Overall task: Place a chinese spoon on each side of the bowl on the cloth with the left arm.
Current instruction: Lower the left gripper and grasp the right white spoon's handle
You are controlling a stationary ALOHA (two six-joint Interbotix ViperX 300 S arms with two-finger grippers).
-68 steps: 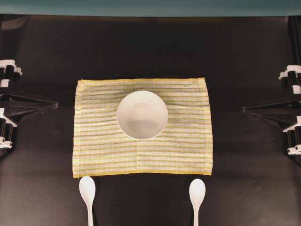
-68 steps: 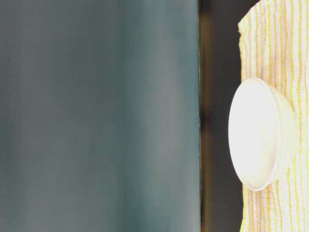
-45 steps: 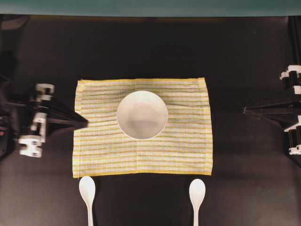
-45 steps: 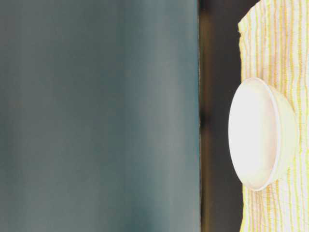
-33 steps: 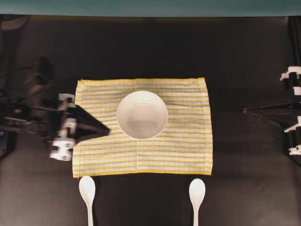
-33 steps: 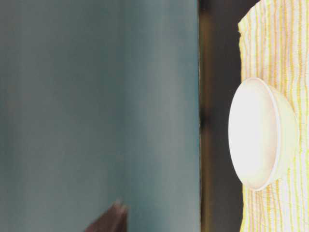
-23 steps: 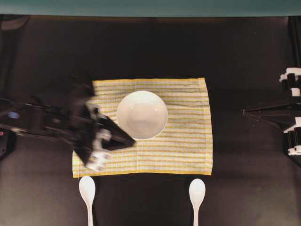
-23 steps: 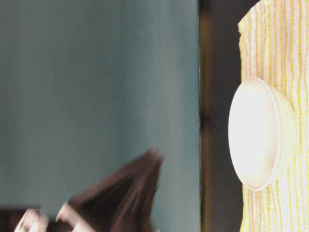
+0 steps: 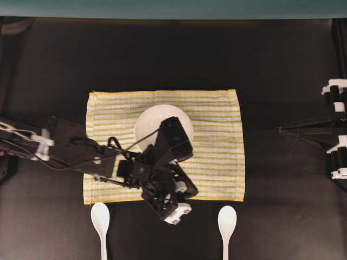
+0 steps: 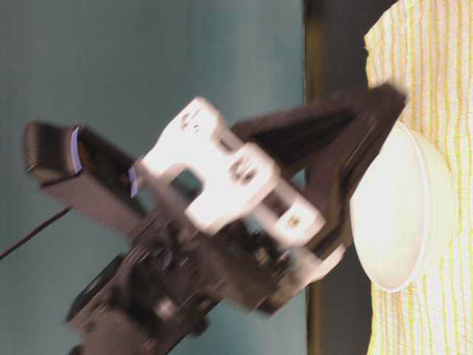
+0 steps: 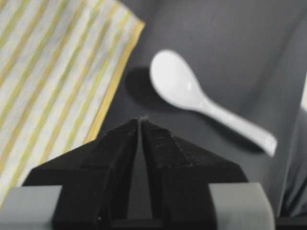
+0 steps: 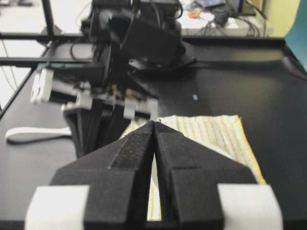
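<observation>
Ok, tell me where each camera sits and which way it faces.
Overhead exterior: above the table, looking down on cloth, bowl, two spoons; left arm reaches across.
Table-level exterior: at table height, turned sideways, facing the bowl; blurred left arm in front.
Left wrist: behind the left gripper, facing one spoon off the cloth's hem.
Right wrist: behind the right gripper, facing the left arm.
All four show the cloth.
</observation>
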